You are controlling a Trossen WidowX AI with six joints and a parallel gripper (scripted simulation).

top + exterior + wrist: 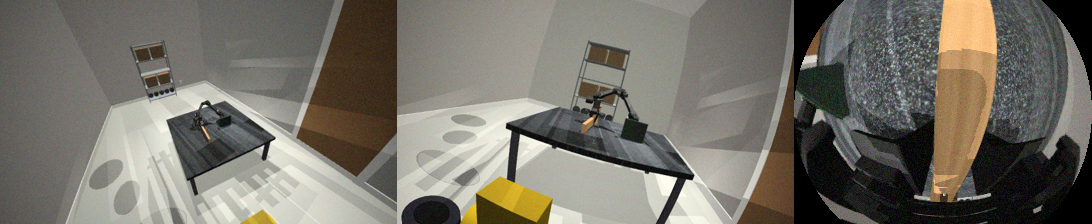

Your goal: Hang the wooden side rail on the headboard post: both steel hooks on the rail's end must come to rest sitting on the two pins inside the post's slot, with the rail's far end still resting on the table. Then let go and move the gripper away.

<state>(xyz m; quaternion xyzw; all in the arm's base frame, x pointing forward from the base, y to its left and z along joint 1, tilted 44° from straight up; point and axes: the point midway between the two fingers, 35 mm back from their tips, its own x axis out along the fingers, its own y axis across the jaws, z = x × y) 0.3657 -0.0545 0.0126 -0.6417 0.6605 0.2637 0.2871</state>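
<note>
The wooden side rail (pixel 205 133) (pixel 588 125) (pixel 968 30) is a long light-orange board on the dark table. Its far end is low at the table top, pointing toward the top and exterior views. My gripper (pixel 200 123) (pixel 595 117) (pixel 951 123) is shut on the rail, with a black finger on each side of it near its other end. No separate headboard post shows just behind the gripper in the exterior view. The hooks, pins and slot are hidden or too small to tell.
A dark green box-like block (pixel 225 121) (pixel 634 130) (pixel 826 87) stands on the table (pixel 245 137) (pixel 556 127) beside the arm's base. The arm arches from there over to the rail. A shelf rack (pixel 155 72) (pixel 605 68) stands at the far wall.
</note>
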